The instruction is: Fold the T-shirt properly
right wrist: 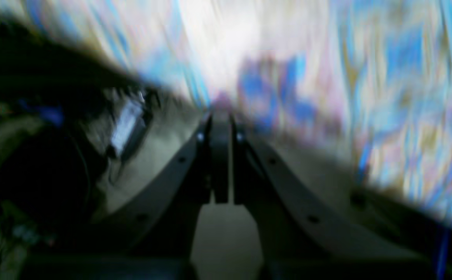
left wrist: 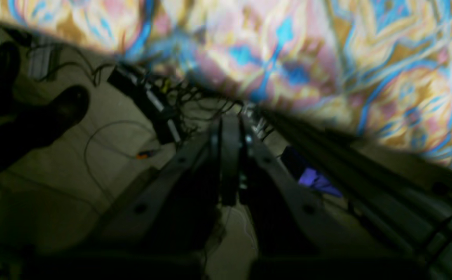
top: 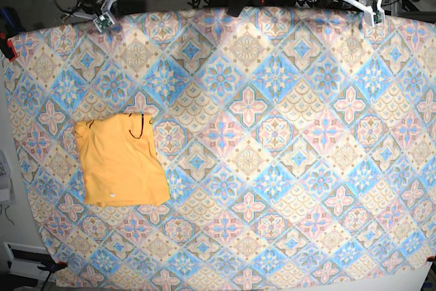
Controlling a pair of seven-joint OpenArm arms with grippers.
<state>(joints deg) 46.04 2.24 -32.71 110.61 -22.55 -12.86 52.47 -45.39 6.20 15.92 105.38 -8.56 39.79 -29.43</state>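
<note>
A yellow-orange T-shirt (top: pixel 121 161) lies folded into a compact rectangle on the patterned tablecloth (top: pixel 286 168), near the cloth's left edge in the base view, dark neck trim facing the far side. The fold looks finished; little seems left beyond perhaps neatening its slightly skewed edges. Both arms are moving at the tablecloth's far edge, well apart from the shirt. The left gripper (left wrist: pixel 230 155) and right gripper (right wrist: pixel 221 155) are clenched and empty. No containers are visible.
</note>
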